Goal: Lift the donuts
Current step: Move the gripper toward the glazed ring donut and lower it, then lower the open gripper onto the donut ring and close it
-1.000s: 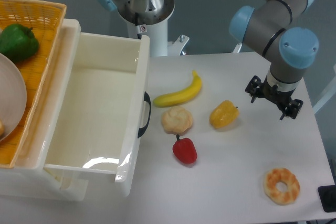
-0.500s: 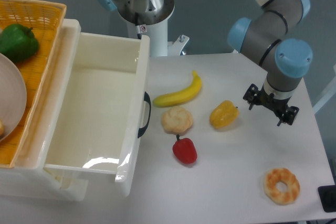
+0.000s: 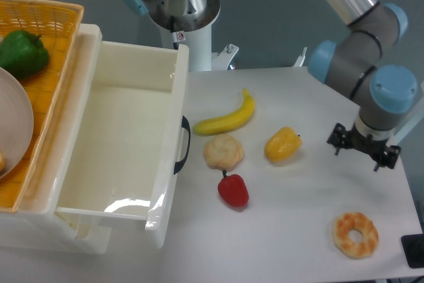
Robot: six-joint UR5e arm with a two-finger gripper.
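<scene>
The donut [image 3: 355, 234] is a golden-orange ring with pale glaze patches and a centre hole, lying flat near the table's front right corner. My gripper [image 3: 364, 150] hangs from the arm's wrist above the right side of the table, behind the donut and apart from it. Its fingers point down toward the table and there is a wide gap between them. Nothing shows between the fingers.
A yellow pepper [image 3: 282, 144], a pale bun [image 3: 223, 151], a red pepper [image 3: 233, 189] and a banana [image 3: 226, 119] lie mid-table. A white bin [image 3: 169, 164] stands at the left, beside a wicker basket [image 3: 59, 24] holding a green pepper [image 3: 22, 53]. A black object [image 3: 415, 251] sits at the right edge.
The gripper and wrist have shifted to the right and a little toward the front of the table, closer to the donut. The objects on the table have not moved.
</scene>
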